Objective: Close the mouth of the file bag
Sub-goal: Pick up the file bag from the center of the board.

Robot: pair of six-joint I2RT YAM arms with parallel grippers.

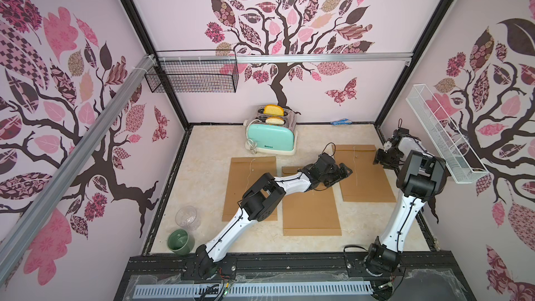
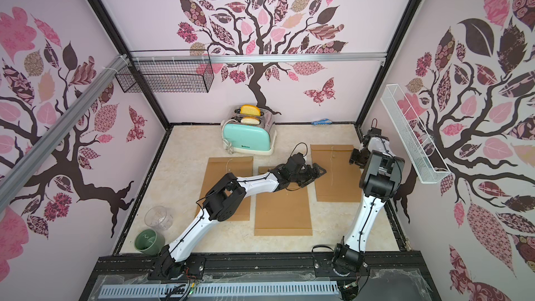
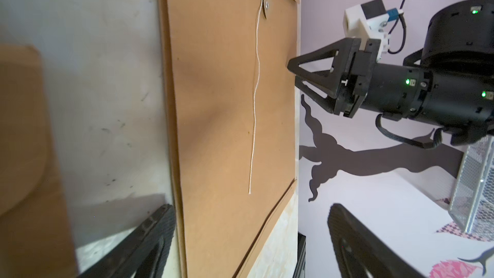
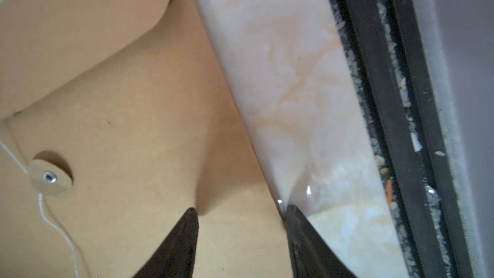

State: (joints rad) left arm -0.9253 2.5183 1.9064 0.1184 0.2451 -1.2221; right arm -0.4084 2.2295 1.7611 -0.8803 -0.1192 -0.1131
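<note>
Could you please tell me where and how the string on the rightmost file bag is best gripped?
I would pinch the string midway between the disc and its free end, coming straight down with the jaws across it: that stretch lies loose and nearly straight on the file bag.

The file bag (image 1: 373, 180) right of the toaster (image 1: 270, 137) is seen to be of matt brown kraft paper, faintly fibrous. Its disc (image 4: 61, 186) is of like card and fixed by a shiny metal rivet (image 4: 49, 177), and its string (image 3: 255, 97) is of twisted white cord. The table (image 4: 294, 76) is finished smooth and marbled, with a mild sheen. The toaster is cased in glossy mint plastic and polished metal. The right gripper's (image 4: 240, 212) pads (image 4: 184, 239) are ribbed and matt black. A cup (image 1: 179, 241) front-left of the toaster is glazed green.
</note>
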